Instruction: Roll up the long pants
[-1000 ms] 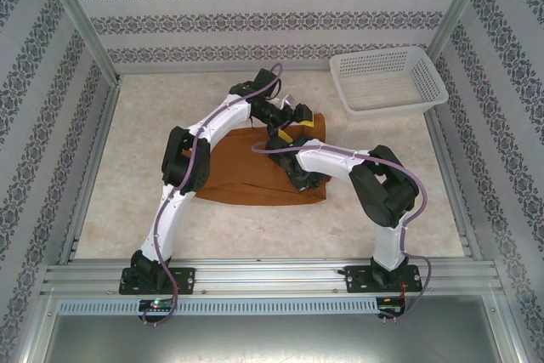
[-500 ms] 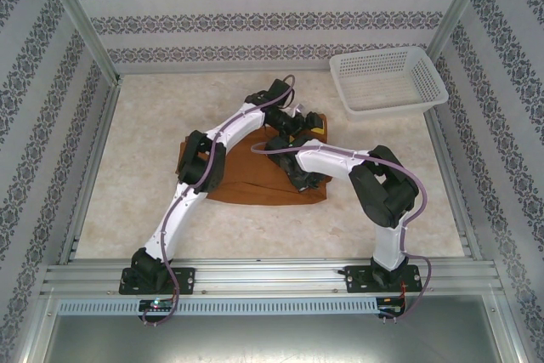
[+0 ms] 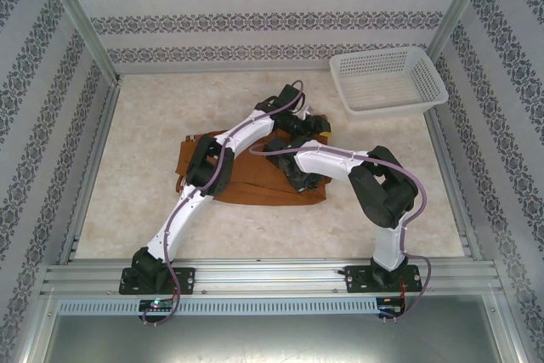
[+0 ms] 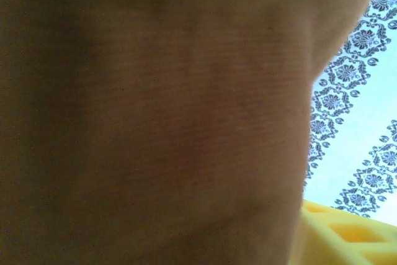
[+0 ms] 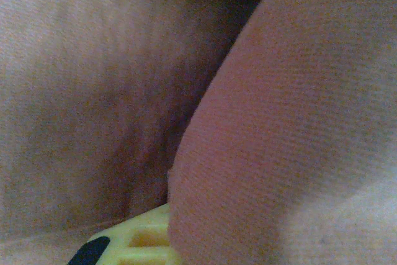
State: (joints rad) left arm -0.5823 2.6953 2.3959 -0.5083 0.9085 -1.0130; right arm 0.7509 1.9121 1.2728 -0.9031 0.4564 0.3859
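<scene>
The long pants (image 3: 255,183), rust-brown cloth, lie folded flat in the middle of the table. My left gripper (image 3: 313,125) is at their far right end. Cloth (image 4: 155,122) is pressed up against the left wrist camera, with one yellow fingertip (image 4: 347,237) showing at the lower right, so the jaws are hidden. My right gripper (image 3: 295,174) is down on the cloth near its right side. In the right wrist view a thick fold of the pants (image 5: 298,122) bulges over a yellow fingertip (image 5: 139,240).
A white mesh basket (image 3: 387,81) stands at the far right corner of the table. Metal frame rails (image 3: 93,167) run along the left and right sides. Patterned walls close in the workspace.
My left arm has reached farther right, carrying its gripper toward the pants' far right end. Its elbow has moved off the cloth's left end, which now shows. The right arm has stayed put.
</scene>
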